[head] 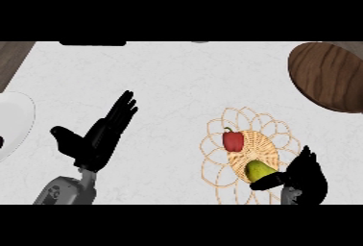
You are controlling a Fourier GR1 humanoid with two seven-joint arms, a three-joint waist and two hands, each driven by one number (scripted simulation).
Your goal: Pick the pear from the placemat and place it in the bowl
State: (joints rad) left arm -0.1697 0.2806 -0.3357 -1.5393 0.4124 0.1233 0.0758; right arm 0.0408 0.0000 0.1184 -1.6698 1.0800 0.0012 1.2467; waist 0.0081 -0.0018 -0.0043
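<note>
pear (258, 169) on woven placemat (248, 149), beside red pepper (233, 140) | right hand (306, 177) still open beside it for pickup | left hand (102, 134) resting, fingers spread | wooden bowl (327, 77) far right on bench (177, 77)

The right hand (306, 177) hides the pear's (259, 170) lower end. The bowl (327, 74) is cut off by the right edge. A white thing (14, 122) is cut off at the left.

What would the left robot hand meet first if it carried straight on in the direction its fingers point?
Probably nothing nearby. The open left robot hand points up and slightly right across bare counter; that line looks free to the far edge, though its height above the surface is unclear.
</note>
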